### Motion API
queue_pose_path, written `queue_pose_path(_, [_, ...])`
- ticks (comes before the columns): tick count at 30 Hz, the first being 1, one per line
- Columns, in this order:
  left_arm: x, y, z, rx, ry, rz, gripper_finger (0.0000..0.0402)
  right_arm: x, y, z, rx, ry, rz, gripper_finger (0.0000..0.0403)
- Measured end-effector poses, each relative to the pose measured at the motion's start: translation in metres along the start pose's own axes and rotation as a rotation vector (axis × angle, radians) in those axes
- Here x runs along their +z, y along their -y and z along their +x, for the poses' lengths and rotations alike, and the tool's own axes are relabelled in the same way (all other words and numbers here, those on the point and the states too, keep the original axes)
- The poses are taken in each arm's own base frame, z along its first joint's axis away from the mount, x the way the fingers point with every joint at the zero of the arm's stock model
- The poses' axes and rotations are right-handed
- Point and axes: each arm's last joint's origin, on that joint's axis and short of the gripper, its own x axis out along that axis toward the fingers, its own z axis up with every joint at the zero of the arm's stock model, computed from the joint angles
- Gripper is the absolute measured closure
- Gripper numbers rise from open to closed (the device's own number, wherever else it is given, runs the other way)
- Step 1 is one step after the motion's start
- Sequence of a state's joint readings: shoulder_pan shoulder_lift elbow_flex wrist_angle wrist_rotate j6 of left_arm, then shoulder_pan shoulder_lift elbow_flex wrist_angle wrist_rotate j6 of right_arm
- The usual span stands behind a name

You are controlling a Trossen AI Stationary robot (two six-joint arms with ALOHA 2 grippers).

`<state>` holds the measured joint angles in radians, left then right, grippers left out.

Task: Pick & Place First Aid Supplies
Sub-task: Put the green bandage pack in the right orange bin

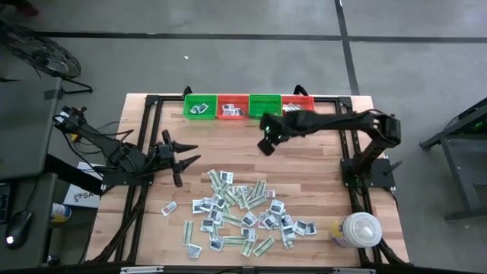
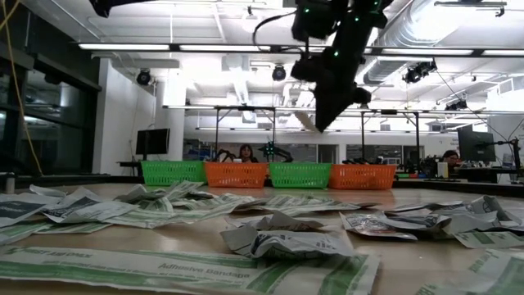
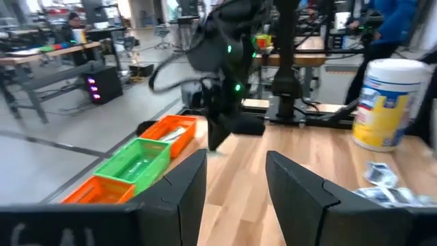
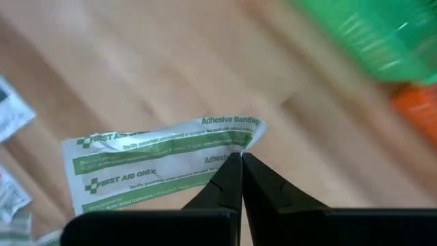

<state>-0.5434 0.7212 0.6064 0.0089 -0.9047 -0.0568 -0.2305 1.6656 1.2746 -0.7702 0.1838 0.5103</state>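
Observation:
The first aid supplies (image 1: 243,217) lie in a loose pile of small white and pale-green packets on the near half of the wooden table. My right gripper (image 1: 265,147) hangs above the table between the pile and the baskets, shut on one pale-green adhesive bandage packet (image 4: 157,171). My left gripper (image 1: 186,156) waits at the table's left, open and level, nothing between its fingers (image 3: 188,184). In the low view my right gripper (image 2: 323,121) hangs high over the table. My right gripper pinches the bandage packet at one end (image 4: 235,145) between its two fingertips (image 4: 229,174). The fingers slant down from above. The packet is lifted clear of the table and stretches away from the fingers, its held end crumpled.
Several baskets stand in a row along the far edge: green (image 1: 199,106), red (image 1: 233,106), green (image 1: 265,104), red (image 1: 298,103). A big white round lidded container (image 1: 358,230) stands at the near right corner. Bare wood lies between the pile and the baskets.

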Motion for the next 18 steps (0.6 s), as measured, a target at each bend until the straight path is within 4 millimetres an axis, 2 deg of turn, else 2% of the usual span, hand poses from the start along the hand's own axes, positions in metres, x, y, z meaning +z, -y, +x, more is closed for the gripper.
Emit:
queue_pose_path(7, [0.0, -0.003, 0.0, 0.117, 0.005, 0.003, 0.0252, 0.019, 0.048, -0.014, -0.053, 0.041, 0.013, 0.0403])
queue_pose_path(13, [0.004, -0.008, 0.0, 0.253, 0.034, 0.0, 0.0252, 0.03, 0.083, -0.012, -0.107, 0.04, 0.018, 0.0403])
queue_pose_path(18, [0.011, -0.021, 0.012, 0.314, 0.06, 0.032, 0.0252, 0.037, 0.114, -0.01, -0.173, 0.042, 0.082, 0.0403])
